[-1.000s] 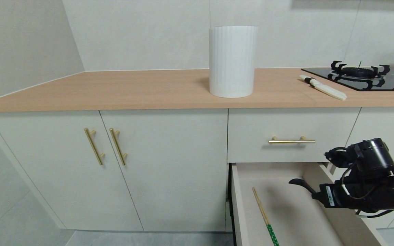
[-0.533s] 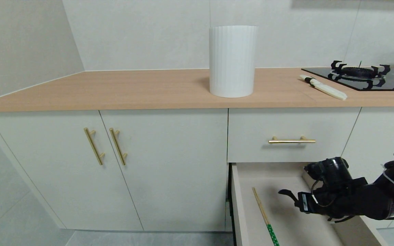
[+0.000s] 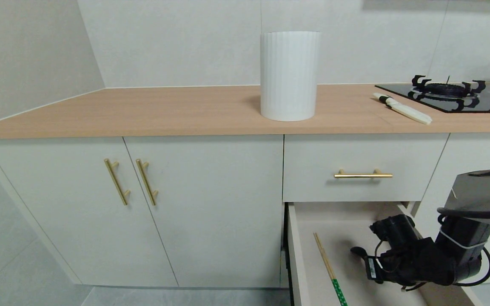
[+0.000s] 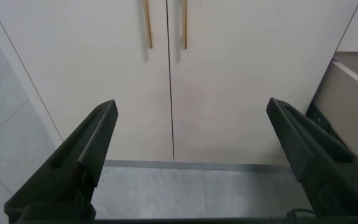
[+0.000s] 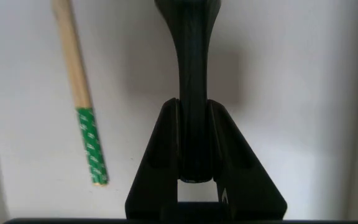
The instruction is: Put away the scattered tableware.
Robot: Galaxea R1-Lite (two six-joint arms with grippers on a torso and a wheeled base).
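Chopsticks (image 3: 329, 270) with a green end lie inside the open drawer (image 3: 294, 255), close along its left wall. The right gripper (image 3: 371, 264) hangs over the middle of the drawer, and a black utensil (image 3: 357, 251) sticks out of it towards the chopsticks. On the desk (image 3: 164, 110) above the drawer stand a white ribbed canister (image 3: 288, 76) and a stove (image 3: 453, 95). A white utensil (image 3: 401, 109) with a dark band lies between them.

From the left wrist, the left gripper (image 4: 191, 162) has its fingers (image 4: 95, 149) spread wide with nothing between them. It faces the cabinet doors (image 4: 166, 81) beside the drawer (image 4: 347, 87), above the floor (image 4: 185, 186).

From the right wrist, the right gripper (image 5: 193, 115) has its fingers (image 5: 168, 124) pinched tight on the black utensil (image 5: 193, 74). The green-tipped chopsticks (image 5: 79, 93) lie on the drawer bottom (image 5: 291, 93), beside the utensil and apart from it.
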